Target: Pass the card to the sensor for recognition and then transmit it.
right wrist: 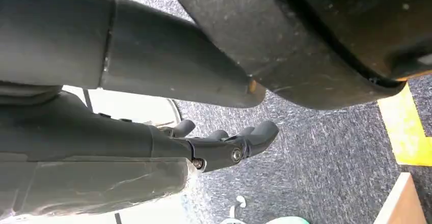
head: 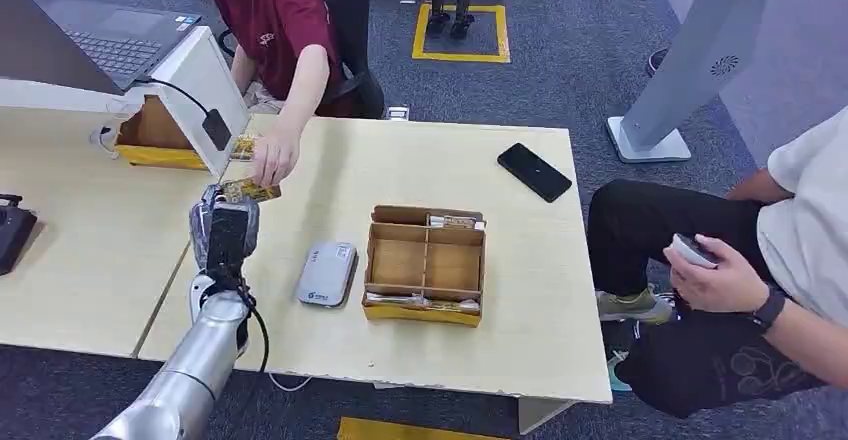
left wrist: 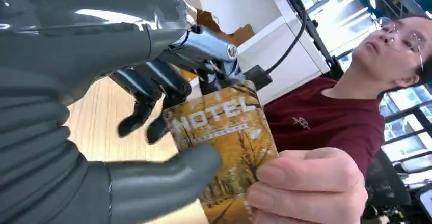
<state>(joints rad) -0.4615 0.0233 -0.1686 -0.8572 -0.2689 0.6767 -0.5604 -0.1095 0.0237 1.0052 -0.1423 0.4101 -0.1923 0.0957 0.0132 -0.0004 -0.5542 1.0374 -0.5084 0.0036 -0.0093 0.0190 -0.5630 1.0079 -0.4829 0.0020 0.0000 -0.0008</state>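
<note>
My left hand [head: 225, 228] is raised over the table's left part and pinches a gold card [head: 250, 192] printed "HOTEL". In the left wrist view the card [left wrist: 224, 132] sits between my grey thumb [left wrist: 158, 186] and the dark fingers [left wrist: 147, 89] behind it. A person in a dark red shirt reaches across the table, and that person's hand [head: 274, 159] grips the card's other end, also seen close up [left wrist: 305, 186]. The grey-white card sensor [head: 327, 273] lies flat on the table just right of my forearm. My right hand [right wrist: 229, 142] hangs over the carpet, holding nothing.
A compartmented cardboard box [head: 425, 265] with cards stands right of the sensor. A black phone [head: 534, 171] lies at the far right. A white stand with a cable [head: 205, 90], a laptop [head: 120, 45] and a black controller [head: 12, 230] are at the left. A seated person [head: 760, 280] is at right.
</note>
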